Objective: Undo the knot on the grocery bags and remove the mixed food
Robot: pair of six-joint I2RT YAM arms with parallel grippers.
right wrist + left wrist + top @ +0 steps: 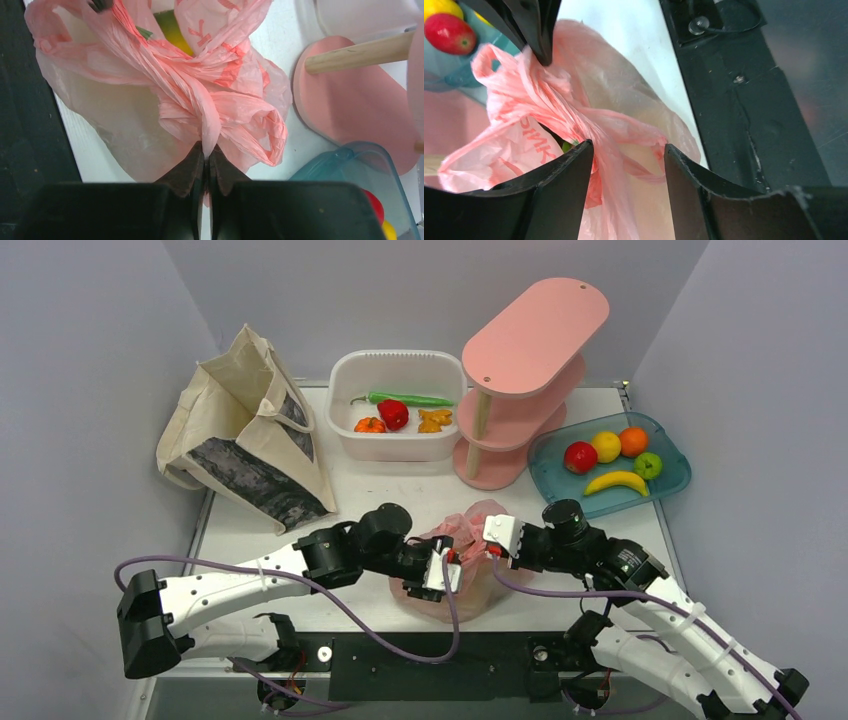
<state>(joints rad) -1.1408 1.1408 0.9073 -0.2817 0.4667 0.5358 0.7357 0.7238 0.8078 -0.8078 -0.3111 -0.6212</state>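
The pink plastic bag (462, 570) lies at the near middle of the table, its handles twisted into a knot (555, 95). My right gripper (206, 150) is shut on a twisted strand of the bag beside the knot (200, 107). My left gripper (628, 150) is open, its jaws on either side of another pink strand, not pinching it. A bit of green food (170, 25) shows through the bag's mouth; the rest is hidden. The beige canvas tote (250, 435) stands at the back left.
A white tub (345, 375) with peppers stands at the back middle. A pink tiered shelf (520, 370) is to its right. A teal tray (670, 485) with fruit is at the right. A black base plate (744, 100) runs along the near edge.
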